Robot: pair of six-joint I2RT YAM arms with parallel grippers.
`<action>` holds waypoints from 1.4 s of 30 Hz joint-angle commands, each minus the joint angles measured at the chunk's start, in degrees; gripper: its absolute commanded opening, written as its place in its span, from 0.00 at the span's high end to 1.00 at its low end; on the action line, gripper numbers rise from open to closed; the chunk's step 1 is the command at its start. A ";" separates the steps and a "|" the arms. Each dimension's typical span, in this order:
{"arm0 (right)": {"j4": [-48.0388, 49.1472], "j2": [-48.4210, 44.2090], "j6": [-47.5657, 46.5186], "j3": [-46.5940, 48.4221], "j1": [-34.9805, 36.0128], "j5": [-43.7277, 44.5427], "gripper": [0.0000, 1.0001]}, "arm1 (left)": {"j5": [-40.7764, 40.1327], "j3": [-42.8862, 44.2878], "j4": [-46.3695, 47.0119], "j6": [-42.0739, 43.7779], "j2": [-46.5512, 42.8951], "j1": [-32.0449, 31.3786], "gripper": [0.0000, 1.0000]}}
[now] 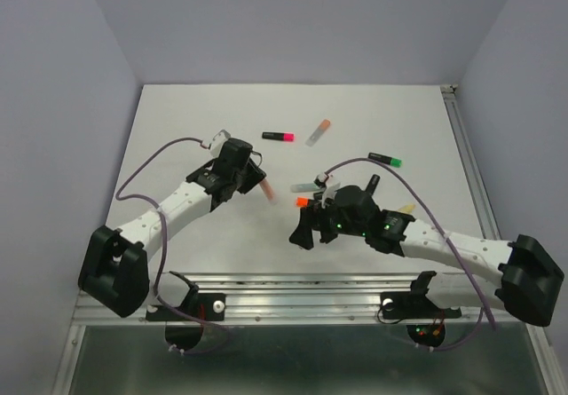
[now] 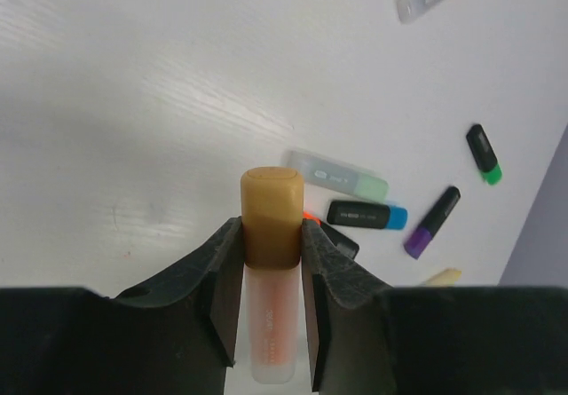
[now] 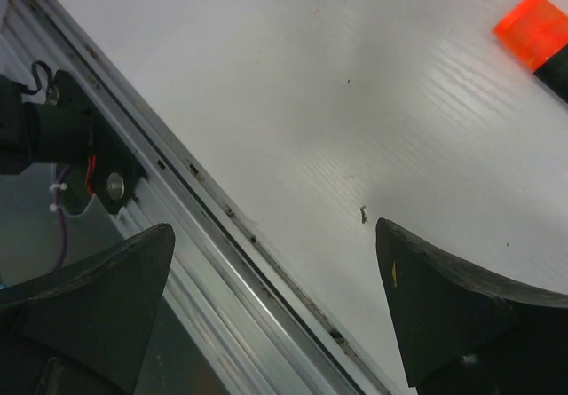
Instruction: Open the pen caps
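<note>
One pen (image 2: 271, 324) clenched in left gripper (image 2: 271, 228), apparently at peach cap (image 2: 271, 195) | right gripper (image 3: 275, 231) released

A robotics lab test cell: a white surface (image 1: 186, 138) boxed in by plain lavender walls (image 1: 293, 22), an aluminium rail (image 1: 293, 299) along its near edge carrying two cabled robot arms (image 1: 186, 201).
</note>
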 commanded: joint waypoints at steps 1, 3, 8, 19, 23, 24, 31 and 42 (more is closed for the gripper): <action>2.97 7.43 -1.64 8.93 4.04 13.07 0.00 | 0.16 -4.36 2.80 -2.25 -6.62 -2.91 1.00; 4.36 9.54 -1.38 10.08 5.61 13.61 0.00 | 0.77 -6.99 3.76 -3.30 -9.78 -3.88 1.00; 8.94 13.41 -1.47 11.31 7.73 13.95 0.00 | 1.66 -11.48 6.13 -6.65 -14.01 -6.87 1.00; 13.86 18.68 0.38 14.65 8.17 17.21 0.12 | 1.04 -12.54 8.51 -9.02 -16.03 -9.86 1.00; 14.66 21.15 0.46 16.76 8.17 16.94 0.19 | 1.57 -12.45 9.30 -9.46 -15.68 -10.65 1.00; 14.83 21.76 0.64 17.20 8.09 16.94 0.25 | 1.48 -12.45 9.39 -9.46 -15.68 -10.91 1.00; 13.87 22.12 2.31 17.46 8.17 20.28 0.71 | 0.43 -12.80 10.18 -9.81 -15.94 -11.35 1.00; 10.27 19.75 6.26 12.38 9.31 10.19 0.99 | -12.22 -12.19 11.76 -8.06 -13.67 -10.66 1.00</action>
